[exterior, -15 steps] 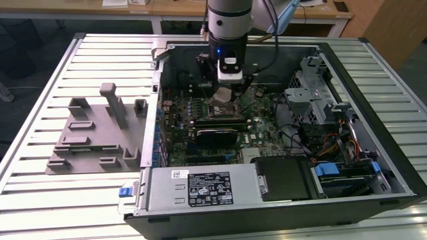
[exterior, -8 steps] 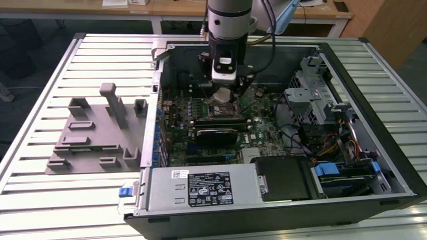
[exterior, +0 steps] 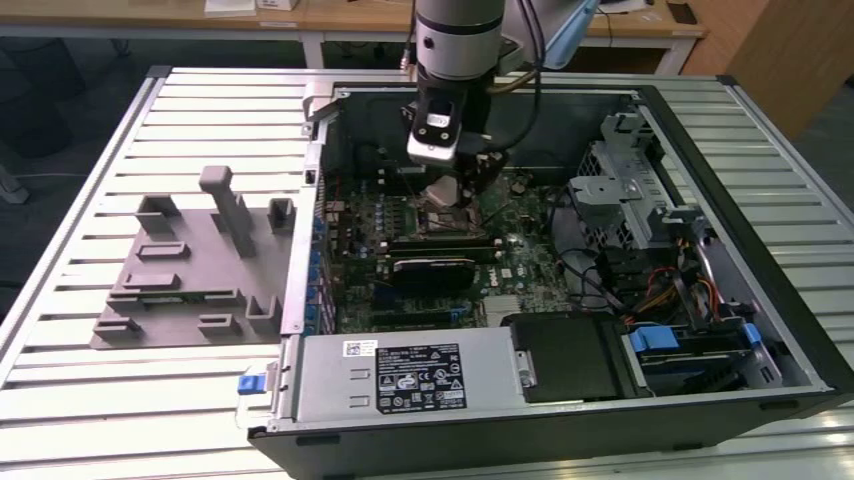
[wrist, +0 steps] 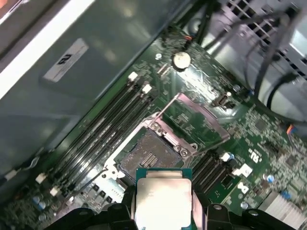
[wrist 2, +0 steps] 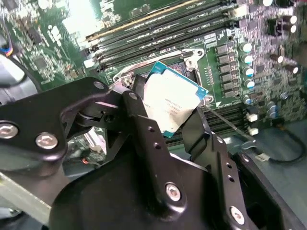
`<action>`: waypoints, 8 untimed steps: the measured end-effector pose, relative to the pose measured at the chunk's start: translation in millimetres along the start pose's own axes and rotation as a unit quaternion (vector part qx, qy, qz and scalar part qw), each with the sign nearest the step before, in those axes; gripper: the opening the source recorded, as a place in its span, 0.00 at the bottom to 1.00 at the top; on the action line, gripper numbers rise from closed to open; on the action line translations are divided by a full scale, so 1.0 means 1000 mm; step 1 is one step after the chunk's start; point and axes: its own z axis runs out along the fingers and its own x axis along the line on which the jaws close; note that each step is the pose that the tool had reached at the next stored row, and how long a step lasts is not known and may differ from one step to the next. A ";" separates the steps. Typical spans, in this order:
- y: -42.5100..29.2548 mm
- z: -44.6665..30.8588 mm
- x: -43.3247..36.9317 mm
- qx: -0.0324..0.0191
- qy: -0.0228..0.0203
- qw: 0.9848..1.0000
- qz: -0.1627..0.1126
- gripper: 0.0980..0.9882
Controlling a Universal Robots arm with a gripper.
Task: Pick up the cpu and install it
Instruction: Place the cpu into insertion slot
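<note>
My gripper (exterior: 450, 193) hangs inside the open computer case (exterior: 747, 250), low over the green motherboard (exterior: 521, 250). It is shut on the cpu (wrist 2: 173, 104), a flat square chip with a silvery top and a green rim, held by two opposite edges between black fingers (wrist 2: 141, 103). In the first wrist view the cpu (wrist: 163, 201) hovers just beside and above the open socket (wrist: 146, 155), whose metal load plate (wrist: 201, 117) is swung up. The second wrist view shows the cpu tilted over the socket frame (wrist 2: 192, 57), apart from it.
Memory slots (wrist: 108, 129) run alongside the socket. A grey plastic tray (exterior: 187, 270) lies on the slatted table at the exterior view's left. The power supply (exterior: 400, 375) and a drive cage (exterior: 627, 185) with cables crowd the case's front and right.
</note>
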 end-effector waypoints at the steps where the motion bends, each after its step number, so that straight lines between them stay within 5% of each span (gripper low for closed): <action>1: 0.0000 0.0001 0.0000 0.000 0.000 1.000 0.009 0.50; 8: 0.0000 0.0012 0.0000 0.003 -0.002 0.997 0.073 0.50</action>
